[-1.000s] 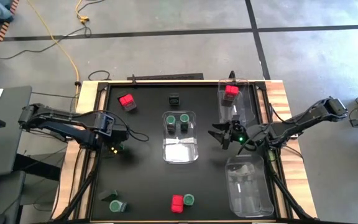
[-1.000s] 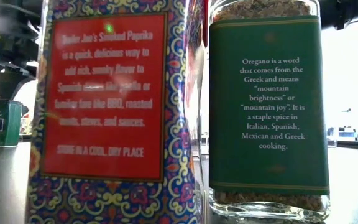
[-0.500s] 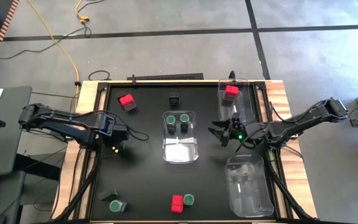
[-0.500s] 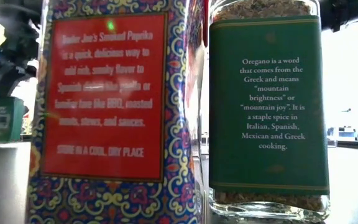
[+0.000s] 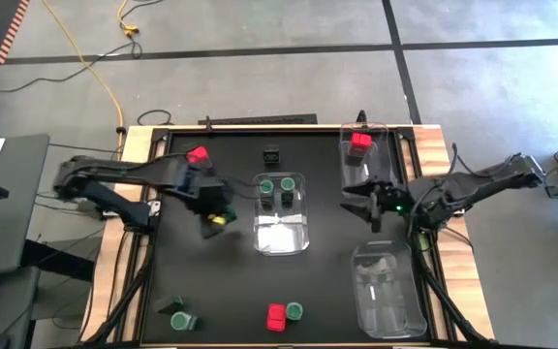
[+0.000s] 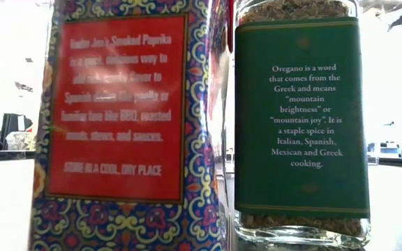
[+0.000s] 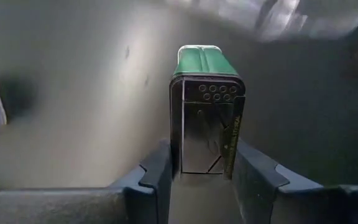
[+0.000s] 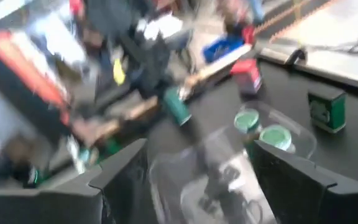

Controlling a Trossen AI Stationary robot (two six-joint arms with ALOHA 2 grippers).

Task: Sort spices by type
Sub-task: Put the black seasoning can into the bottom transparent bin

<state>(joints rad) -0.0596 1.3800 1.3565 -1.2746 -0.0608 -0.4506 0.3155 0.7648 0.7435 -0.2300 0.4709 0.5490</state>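
Note:
My left gripper (image 5: pixel 216 215) hangs over the table just left of the clear centre bin (image 5: pixel 281 233) and is shut on a green spice tin (image 7: pixel 207 118) with a metal shaker lid. My right gripper (image 5: pixel 361 201) is open and holds nothing, beside the far right bin (image 5: pixel 376 165), which holds a red box (image 5: pixel 360 141). Two green-topped jars (image 5: pixel 277 184) stand in the centre bin. A red box (image 5: pixel 198 156) and a dark tin (image 5: pixel 272 153) stand near the far edge. At the near edge stand a red box (image 5: pixel 276 317), a green-topped jar (image 5: pixel 294 311) and a green tin (image 5: pixel 177 318). My left gripper pinches the green tin between its two fingers (image 7: pixel 157 174), one on each long side, at the metal lid end (image 7: pixel 207 146). The lid with its shaker holes faces the wrist camera. The tin is lifted clear of the table and shows tilted in the right wrist view (image 8: pixel 178 106).
An empty clear bin (image 5: pixel 387 289) lies at the near right. In the low view a red paprika box (image 6: pixel 121 118) and an oregano jar (image 6: pixel 299 118) stand right in front of the lens and hide the table behind. Bare black table lies between the centre bin and the near edge.
My left gripper has lifted the green tin off the table at its left side and carried it right, toward the centre bin; the tin has left the low view. My right gripper has shifted slightly toward the right edge and stayed open.

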